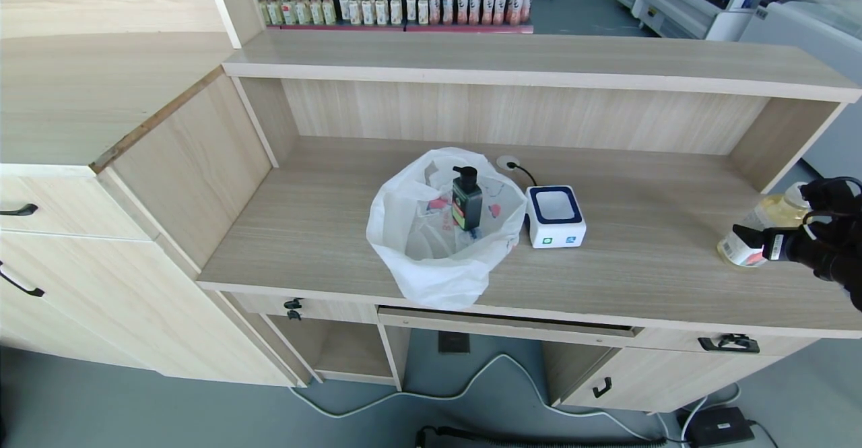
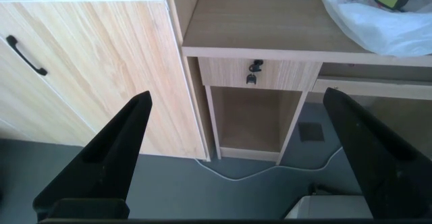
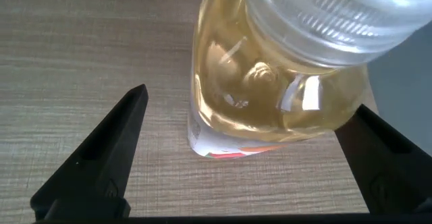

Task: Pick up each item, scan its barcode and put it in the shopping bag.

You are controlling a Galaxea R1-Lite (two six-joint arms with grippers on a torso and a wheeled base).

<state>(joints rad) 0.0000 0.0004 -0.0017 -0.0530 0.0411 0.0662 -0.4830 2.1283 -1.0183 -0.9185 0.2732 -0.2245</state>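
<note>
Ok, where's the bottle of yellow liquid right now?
In the head view, the clear bottle of yellow liquid is at the counter's far right end, between the right gripper's open fingers, well right of the scanner.

The black pump bottle (image 1: 467,200) has its bottom hidden down in the white bag (image 1: 404,232), the other things (image 1: 438,204) in there are too small to tell, and the yellow bottle (image 1: 768,217) sits partly behind the right tool (image 3: 248,106), its cap cut off in the right wrist view.
</note>
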